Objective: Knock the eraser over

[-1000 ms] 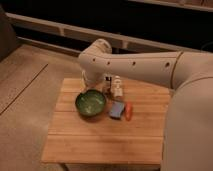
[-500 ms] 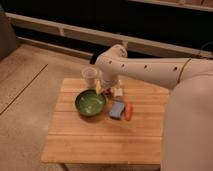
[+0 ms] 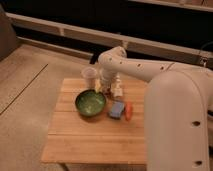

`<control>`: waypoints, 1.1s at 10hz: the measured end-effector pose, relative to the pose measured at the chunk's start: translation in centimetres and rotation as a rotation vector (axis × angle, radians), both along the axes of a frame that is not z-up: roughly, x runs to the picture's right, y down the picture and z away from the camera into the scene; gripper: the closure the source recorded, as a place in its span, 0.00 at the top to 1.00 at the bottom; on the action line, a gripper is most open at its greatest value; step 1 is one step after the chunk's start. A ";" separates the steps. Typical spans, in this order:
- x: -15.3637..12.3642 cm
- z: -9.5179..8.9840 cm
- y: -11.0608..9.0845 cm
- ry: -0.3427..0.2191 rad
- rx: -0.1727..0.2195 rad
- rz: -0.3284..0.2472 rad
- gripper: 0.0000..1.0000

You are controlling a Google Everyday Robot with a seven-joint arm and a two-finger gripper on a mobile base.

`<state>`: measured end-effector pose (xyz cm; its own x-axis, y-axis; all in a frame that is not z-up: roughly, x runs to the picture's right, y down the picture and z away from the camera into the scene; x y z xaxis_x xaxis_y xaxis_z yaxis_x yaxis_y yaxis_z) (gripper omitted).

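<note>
A small pale object (image 3: 117,89), which looks like the eraser, stands upright at the back middle of the wooden table (image 3: 95,137). My gripper (image 3: 106,85) hangs at the end of the white arm (image 3: 135,65), low over the table. It is just left of the upright object and very close to it; I cannot tell whether they touch. A flat blue block (image 3: 117,109) lies in front of it.
A clear plastic cup (image 3: 89,77) stands just left of the gripper at the table's back. A green bowl (image 3: 90,103) sits in front of it. A small orange item (image 3: 128,111) lies right of the blue block. The robot's white body (image 3: 175,125) fills the right side.
The arm has swung to the right and down, from beside the cup toward the upright pale object. The objects on the table have stayed where they were.
</note>
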<state>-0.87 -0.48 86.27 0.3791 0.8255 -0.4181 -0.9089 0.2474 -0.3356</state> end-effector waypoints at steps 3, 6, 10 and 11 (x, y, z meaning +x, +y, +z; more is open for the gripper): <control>-1.3 3.3 -0.4 -0.097 -0.019 0.007 0.65; -0.6 4.7 -0.6 -0.158 -0.036 -0.050 0.65; 1.3 4.2 -2.8 -0.149 -0.050 -0.204 0.65; 1.9 3.8 -3.2 -0.134 -0.058 -0.224 0.65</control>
